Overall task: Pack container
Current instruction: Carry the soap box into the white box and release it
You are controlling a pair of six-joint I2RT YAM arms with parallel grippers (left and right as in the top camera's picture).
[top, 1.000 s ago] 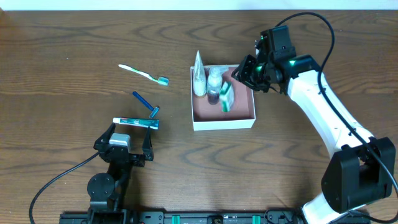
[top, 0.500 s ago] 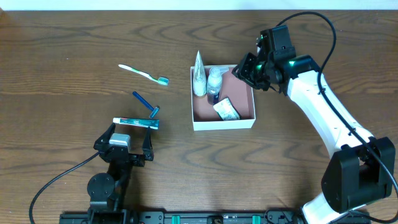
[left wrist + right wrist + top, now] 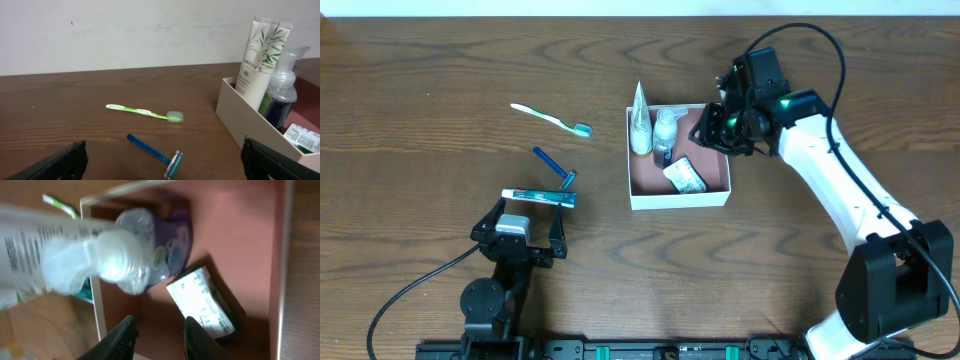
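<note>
The container mid-table holds one tube, one pump bottle and one packet as the right gripper hovers over its rim, slightly open and empty, and the left gripper gapes empty near one toothbrush and one razor.

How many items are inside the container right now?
3. A white tube stands in the upper-left corner overhead, a clear pump bottle beside it, and a green-and-white packet lies flat on the floor of the container. The right gripper overhangs the upper-right corner and may hide something.
</note>
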